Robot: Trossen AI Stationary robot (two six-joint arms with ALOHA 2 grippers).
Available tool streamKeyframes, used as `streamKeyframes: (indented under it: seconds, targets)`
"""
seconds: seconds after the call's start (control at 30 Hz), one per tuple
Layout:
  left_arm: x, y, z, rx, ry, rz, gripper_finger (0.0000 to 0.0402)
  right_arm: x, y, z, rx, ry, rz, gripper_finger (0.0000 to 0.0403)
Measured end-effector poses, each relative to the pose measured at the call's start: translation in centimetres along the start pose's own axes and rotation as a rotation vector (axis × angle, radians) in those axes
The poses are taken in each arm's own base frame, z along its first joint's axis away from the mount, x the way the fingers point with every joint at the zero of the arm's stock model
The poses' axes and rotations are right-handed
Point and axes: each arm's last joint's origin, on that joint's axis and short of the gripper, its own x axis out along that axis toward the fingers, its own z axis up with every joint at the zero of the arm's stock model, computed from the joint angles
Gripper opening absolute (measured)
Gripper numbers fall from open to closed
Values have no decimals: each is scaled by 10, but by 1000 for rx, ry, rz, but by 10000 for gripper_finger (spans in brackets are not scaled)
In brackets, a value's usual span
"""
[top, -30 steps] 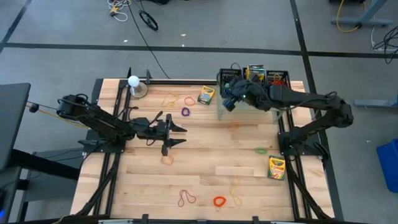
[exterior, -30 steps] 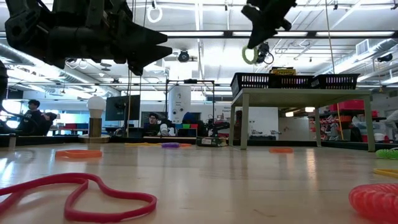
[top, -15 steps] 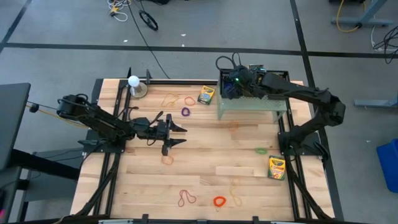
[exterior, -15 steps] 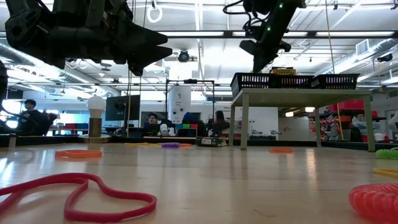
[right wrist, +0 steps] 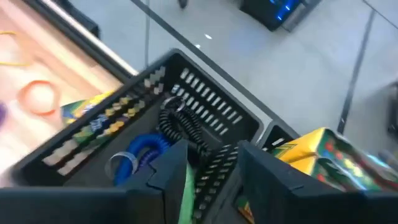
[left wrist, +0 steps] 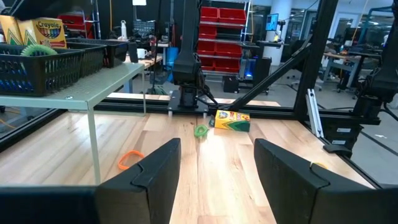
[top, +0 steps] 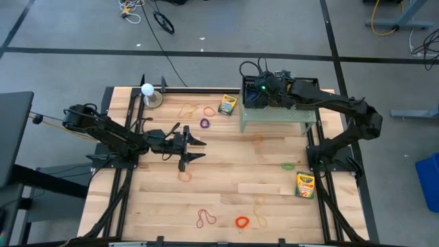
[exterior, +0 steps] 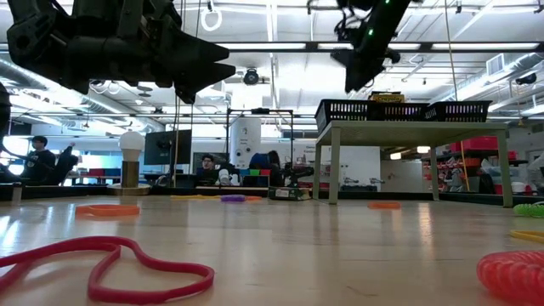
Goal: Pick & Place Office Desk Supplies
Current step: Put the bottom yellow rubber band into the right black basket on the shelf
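Hanging over the black basket (right wrist: pixel 205 106) on the stand, the right end effector (right wrist: pixel 211 163) is spread; blue ring (right wrist: pixel 142 149) and black ring (right wrist: pixel 180 124) lie inside. Left end effector (left wrist: pixel 214 165) waits, spread, above the tabletop (top: pixel 226 171).

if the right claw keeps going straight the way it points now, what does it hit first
Probably the black basket on the pale green stand: the right claw hangs just above it, aimed at the black and blue coils inside. Depth is unclear, so which coil comes first is uncertain.
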Motion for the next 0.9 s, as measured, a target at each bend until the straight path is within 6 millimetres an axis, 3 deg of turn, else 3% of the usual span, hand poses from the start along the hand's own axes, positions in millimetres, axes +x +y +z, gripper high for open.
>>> streamKeyframes:
  seconds: [0.13, 0.27, 0.7, 0.9]
  targets:
    - [0, 0, 0, 0, 0, 0, 213, -37, 7, -8, -82, -29, 75, 100]
    - [0, 0, 0, 0, 0, 0, 213, -74, 29, -36, -201, -36, 192, 14]
    - [0, 0, 0, 0, 0, 0, 213, -164, 135, -171, -485, -43, 570, 4]
    - [0, 0, 0, 0, 0, 0, 213, -178, 188, -231, -650, 111, 623, 2]
